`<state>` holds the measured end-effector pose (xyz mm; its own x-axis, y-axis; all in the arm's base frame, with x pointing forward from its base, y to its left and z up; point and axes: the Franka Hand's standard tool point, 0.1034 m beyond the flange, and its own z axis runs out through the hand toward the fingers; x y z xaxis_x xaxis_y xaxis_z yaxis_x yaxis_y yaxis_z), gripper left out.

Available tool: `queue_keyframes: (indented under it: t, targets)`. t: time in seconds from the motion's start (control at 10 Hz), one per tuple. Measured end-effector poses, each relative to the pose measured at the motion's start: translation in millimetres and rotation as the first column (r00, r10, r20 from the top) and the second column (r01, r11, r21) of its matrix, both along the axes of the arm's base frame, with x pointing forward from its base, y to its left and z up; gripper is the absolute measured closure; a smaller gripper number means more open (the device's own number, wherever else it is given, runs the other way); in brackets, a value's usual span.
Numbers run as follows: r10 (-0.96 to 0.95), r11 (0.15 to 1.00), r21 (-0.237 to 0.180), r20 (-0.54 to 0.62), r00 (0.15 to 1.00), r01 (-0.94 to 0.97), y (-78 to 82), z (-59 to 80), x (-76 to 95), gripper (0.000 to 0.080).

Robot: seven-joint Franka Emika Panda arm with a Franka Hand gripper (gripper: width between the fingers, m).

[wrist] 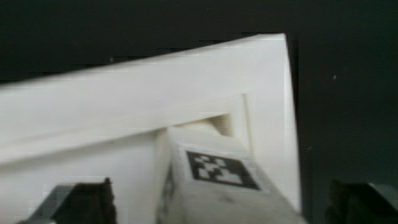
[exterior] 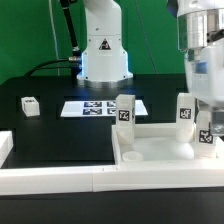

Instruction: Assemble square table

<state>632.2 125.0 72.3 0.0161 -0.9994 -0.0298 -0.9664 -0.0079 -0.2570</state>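
The square table's white panel (exterior: 160,152) lies at the exterior view's right, rim up. Two tagged legs stand upright in its far corners (exterior: 124,110) (exterior: 186,108). A third leg (exterior: 205,137) stands in the corner nearest the exterior view's right, and my gripper (exterior: 205,120) hangs straight over it. In the wrist view this leg (wrist: 222,172) rises from the panel's corner (wrist: 178,100) between my dark fingers (wrist: 80,202), with a gap on each side. My gripper (wrist: 222,208) is open around the leg and does not touch it. A fourth leg (exterior: 30,105) lies loose at the exterior view's left.
The marker board (exterior: 98,107) lies flat on the black table behind the panel. The robot's base (exterior: 103,50) stands at the back. Long white border bars run along the front (exterior: 55,178) and the left edge (exterior: 5,145).
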Motion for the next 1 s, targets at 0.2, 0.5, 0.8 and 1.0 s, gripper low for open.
queue_keyframes:
  t: [0.2,0.5,0.8,1.0]
  targets:
    - [0.173,0.984,-0.05,0.01,0.985,-0.172,-0.7,-0.2,1.0,0.0165]
    - [0.369,0.924,-0.11,-0.004,0.93,-0.367,-2.4,-0.1,1.2,0.0151]
    - [0.812,0.534,-0.238,-0.123,0.571,-0.811,-14.6,4.0,4.8,0.0151]
    - [0.843,0.48,-0.245,-0.136,0.52,-0.842,-16.2,3.4,5.2,0.0151]
